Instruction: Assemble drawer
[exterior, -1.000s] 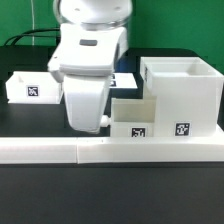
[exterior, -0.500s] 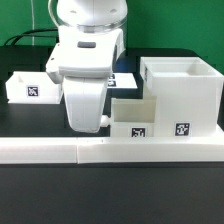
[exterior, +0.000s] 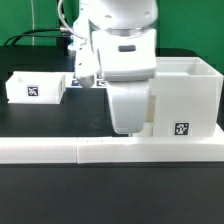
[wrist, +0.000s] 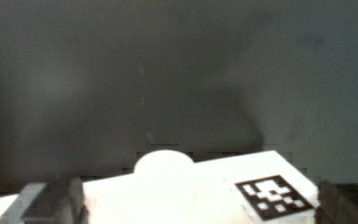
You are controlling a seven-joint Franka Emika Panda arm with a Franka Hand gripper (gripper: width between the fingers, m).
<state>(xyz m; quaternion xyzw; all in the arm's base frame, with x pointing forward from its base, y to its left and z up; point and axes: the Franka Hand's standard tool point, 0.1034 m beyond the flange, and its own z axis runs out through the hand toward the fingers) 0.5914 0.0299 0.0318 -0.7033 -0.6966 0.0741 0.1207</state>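
Note:
My gripper (exterior: 128,122) hangs low in front of the large white open-topped drawer housing (exterior: 186,95) at the exterior view's right, and it hides the small drawer box that stood there. In the wrist view a white part (wrist: 176,195) with a round knob (wrist: 163,162) and a black marker tag (wrist: 275,196) shows between my fingers (wrist: 44,205). My gripper (wrist: 197,205) is open, and this part reaches out past the left finger.
A second small white open box (exterior: 35,87) with a tag stands at the exterior view's left on the black table (exterior: 60,118). A long low white bar (exterior: 90,150) runs along the front. Cables lie at the back left.
The arm has swung from the middle to the exterior view's right, in front of the housing. It now covers the small drawer box that showed before.

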